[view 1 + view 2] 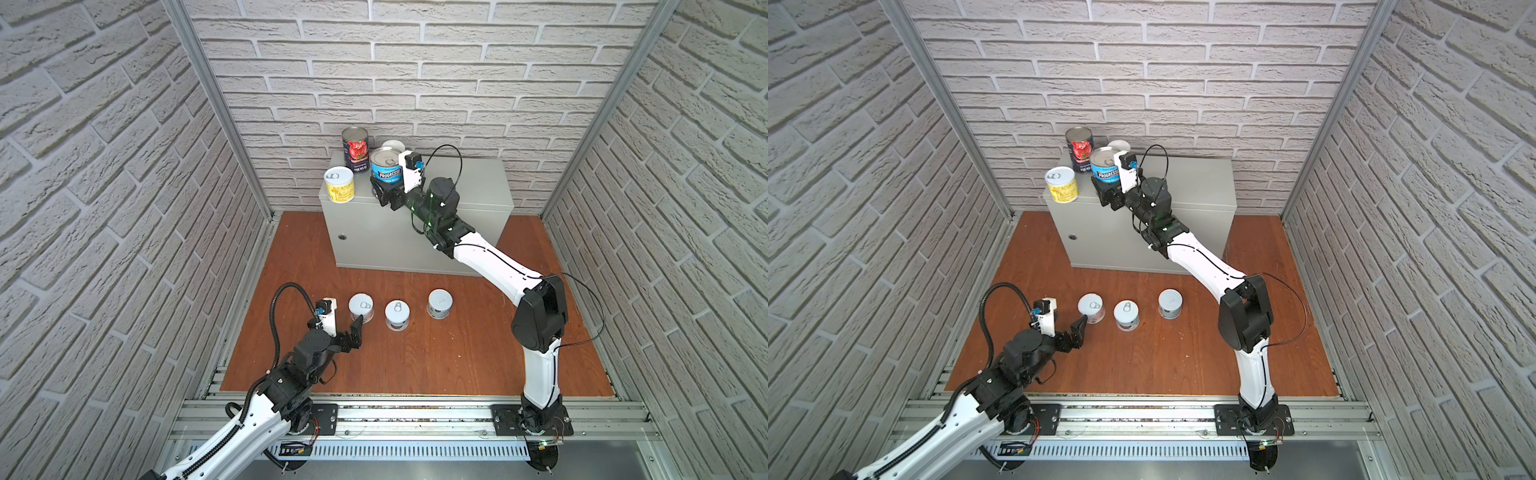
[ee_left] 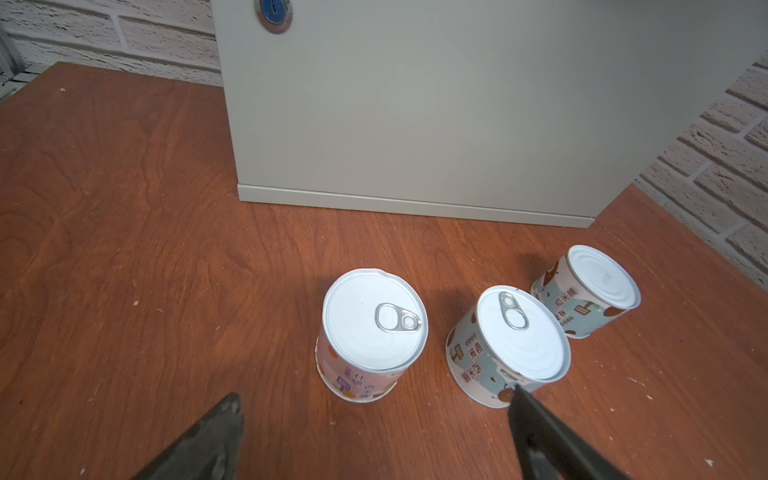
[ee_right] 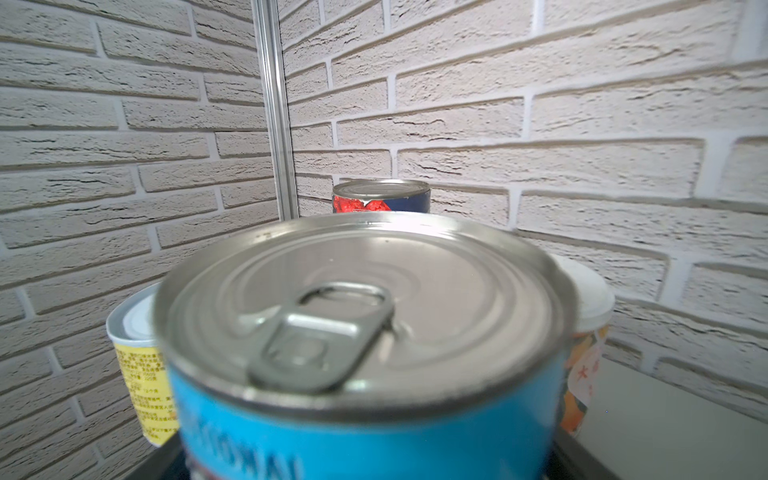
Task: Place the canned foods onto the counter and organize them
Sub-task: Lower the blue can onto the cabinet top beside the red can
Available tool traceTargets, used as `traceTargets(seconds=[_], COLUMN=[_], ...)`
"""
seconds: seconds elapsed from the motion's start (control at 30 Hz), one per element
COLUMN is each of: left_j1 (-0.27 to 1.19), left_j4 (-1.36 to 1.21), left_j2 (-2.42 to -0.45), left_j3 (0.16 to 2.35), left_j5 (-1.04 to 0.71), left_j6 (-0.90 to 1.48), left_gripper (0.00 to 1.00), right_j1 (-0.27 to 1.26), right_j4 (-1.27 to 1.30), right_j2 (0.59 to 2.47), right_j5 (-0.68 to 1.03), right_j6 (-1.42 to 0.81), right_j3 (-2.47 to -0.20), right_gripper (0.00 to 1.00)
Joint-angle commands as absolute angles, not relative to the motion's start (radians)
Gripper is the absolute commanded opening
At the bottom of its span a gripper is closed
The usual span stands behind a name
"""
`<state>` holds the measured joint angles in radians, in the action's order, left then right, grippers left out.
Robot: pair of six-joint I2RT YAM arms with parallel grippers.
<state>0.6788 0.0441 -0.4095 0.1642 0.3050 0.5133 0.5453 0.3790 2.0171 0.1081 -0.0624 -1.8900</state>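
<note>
Seven cans. Three short white-topped cans (image 1: 397,313) stand on the wooden floor (image 1: 415,365), and four are up at the grey surface (image 1: 469,183).

The right fingers (image 1: 382,192) are partly spread and clasp the blue Progresso can (image 1: 386,168) low down, upright near the front edge. Just beyond them stand the tomato can (image 1: 356,149), the yellow can (image 1: 339,185) and a white-lidded can (image 1: 394,145).

The left fingers (image 1: 356,329) gape wide and empty, with the pink-labelled can (image 2: 372,332) just ahead. The left arm is low and bent, and the right arm is stretched forward.
</note>
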Motion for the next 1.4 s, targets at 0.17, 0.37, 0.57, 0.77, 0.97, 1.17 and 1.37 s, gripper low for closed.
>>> traceTargets(seconds=[0.17,0.37,0.57,0.77,0.97,1.17,1.37], left_j1=[0.673,0.673,0.672,0.67,0.67,0.668,0.665], left_j4=[-0.006,-0.013,-0.05,-0.074,-0.075,-0.077,-0.081], left_j2=[-0.409,-0.423,-0.463,-0.52,-0.525,-0.527,-0.531], left_j3=[0.155,0.155,0.15,0.16,0.16,0.16,0.16], left_j5=[0.298,0.295,0.295,0.287,0.288,0.29,0.291], left_j6=[0.52,0.518,0.519,0.516,0.51,0.506,0.505], left_gripper=[0.99,0.98,0.99,0.99,0.98,0.98,0.98], right_j1=[0.549,0.546,0.546,0.546,0.545,0.546,0.545], right_j4=[0.405,0.399,0.411,0.396,0.387,0.402,0.427], right_j2=[1.992,2.012,2.029,2.058,2.076,2.085,2.037], right_j5=[0.039,0.003,0.003,0.006,-0.003,0.002,0.047], right_j6=[-0.026,-0.03,-0.025,-0.002,0.008,0.019,-0.013], right_j3=[-1.936,-1.935,-1.936,-1.968,-1.981,-1.973,-1.904], right_gripper=[0.71,0.71,0.71,0.73,0.74,0.78,0.93])
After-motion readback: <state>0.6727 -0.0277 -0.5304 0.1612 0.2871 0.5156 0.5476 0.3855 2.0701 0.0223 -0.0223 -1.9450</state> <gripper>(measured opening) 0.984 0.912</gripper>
